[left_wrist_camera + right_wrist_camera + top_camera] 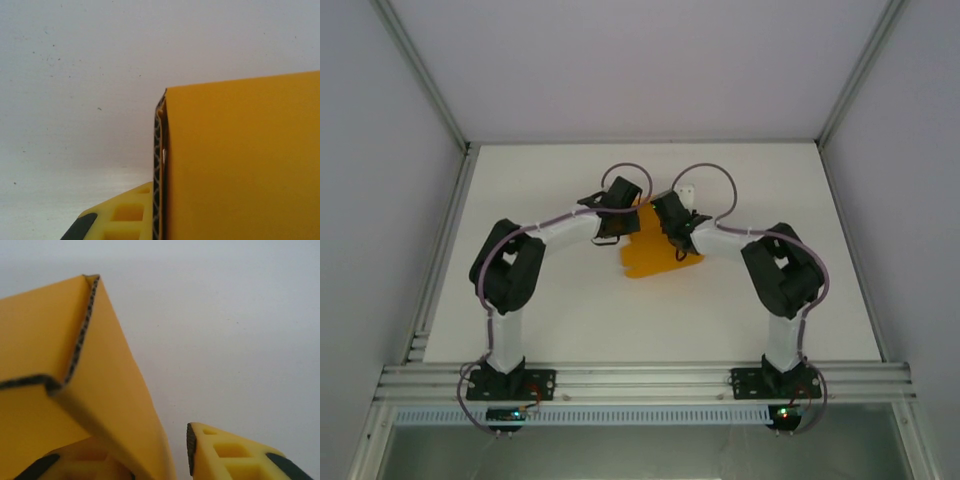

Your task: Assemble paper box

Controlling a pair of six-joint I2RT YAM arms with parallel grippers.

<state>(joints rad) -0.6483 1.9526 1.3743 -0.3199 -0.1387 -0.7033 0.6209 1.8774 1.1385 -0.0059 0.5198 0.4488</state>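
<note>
Slippage of the card is the chief risk as things stand. The paper box (660, 258), orange-yellow and partly folded, is about the middle of the tabletop (520, 180), well apart from all four edges, with both arms reaching in over it. The left tool (613, 228) is clamped tight on one panel. In its wrist view a yellow finger shows beside the card's edge, and the opposite finger is hidden behind the sheet. The right tool (680, 240) stands partly open and grips nothing. A folded wall of the box leans over one of its fingers, while the other finger (230, 455) is clear of the card, with white tabletop showing in the gap.

So the box depends on a single pinch. My judgement is that any pull or twist by the left arm could crease the thin card at the fingers or swing the loose side round. The fold seen from the right wrist is unheld and could spring flat. If the right tool shuts from where it is, it could catch the wall askew and crush the crease rather than seat it. The two wrists are also near each other above the box, so a careless turn could knock them together.

Room is otherwise generous: bare tabletop runs out to the left, right and far edges, and back to the near edge where the arm bases stand.
</note>
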